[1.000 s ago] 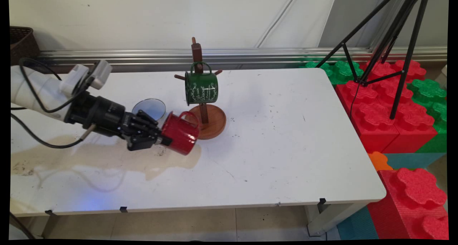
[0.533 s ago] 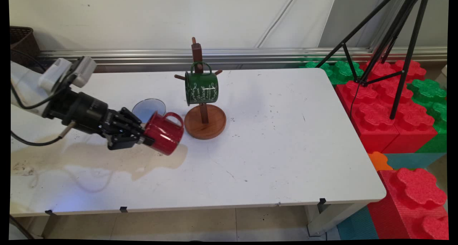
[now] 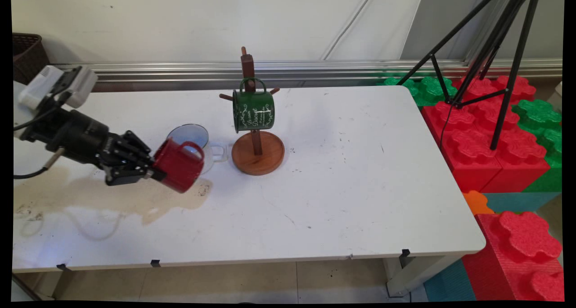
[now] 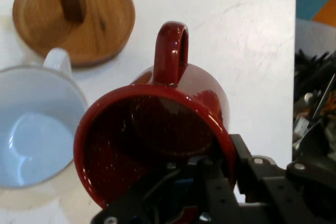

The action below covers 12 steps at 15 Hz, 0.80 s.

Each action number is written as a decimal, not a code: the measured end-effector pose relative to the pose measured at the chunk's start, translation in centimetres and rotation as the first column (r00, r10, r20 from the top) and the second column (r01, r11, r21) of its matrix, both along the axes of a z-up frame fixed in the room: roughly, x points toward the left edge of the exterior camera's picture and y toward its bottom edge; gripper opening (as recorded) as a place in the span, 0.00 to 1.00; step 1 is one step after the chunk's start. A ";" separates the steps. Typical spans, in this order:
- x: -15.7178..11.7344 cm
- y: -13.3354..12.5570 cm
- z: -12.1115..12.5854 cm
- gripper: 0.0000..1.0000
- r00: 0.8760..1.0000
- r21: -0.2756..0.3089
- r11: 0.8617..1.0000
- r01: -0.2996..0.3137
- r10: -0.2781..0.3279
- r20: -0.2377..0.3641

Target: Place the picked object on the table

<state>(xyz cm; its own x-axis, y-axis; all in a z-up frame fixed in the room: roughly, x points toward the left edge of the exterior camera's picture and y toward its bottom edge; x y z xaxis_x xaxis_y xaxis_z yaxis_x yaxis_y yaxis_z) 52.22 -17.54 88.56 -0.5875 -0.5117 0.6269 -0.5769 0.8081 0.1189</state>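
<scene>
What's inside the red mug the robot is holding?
The red mug looks empty: dark speckled enamel shows down to its bottom. One of the jaws reaches in over the rim and covers the lower inside wall.

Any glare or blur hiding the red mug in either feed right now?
Main view: sharp, the red mug casts a tan shadow on the table. Hand view: slightly soft, small highlights on the mug's handle and body, and the gripper linkage hides its lower rim; the white mug is cut off at the left.

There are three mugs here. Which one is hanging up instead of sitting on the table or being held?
The green mug: it hangs by its handle on the wooden stand. The red mug is in the gripper, and the white mug stands on the table.
</scene>
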 end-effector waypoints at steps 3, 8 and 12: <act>1.0 0.5 0.4 0.00 0.999 0.013 1.000 0.001 -0.001 0.044; 2.5 1.6 0.9 0.00 0.992 0.036 0.999 0.024 -0.028 0.122; 3.9 2.1 1.2 0.00 0.980 0.047 0.998 0.032 -0.041 0.194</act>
<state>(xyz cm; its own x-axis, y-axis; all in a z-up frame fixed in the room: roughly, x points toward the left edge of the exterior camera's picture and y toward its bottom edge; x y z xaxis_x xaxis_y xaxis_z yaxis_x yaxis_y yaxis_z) 56.10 -15.47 89.80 -0.7152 -0.5116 0.4762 -0.5625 0.8257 0.0423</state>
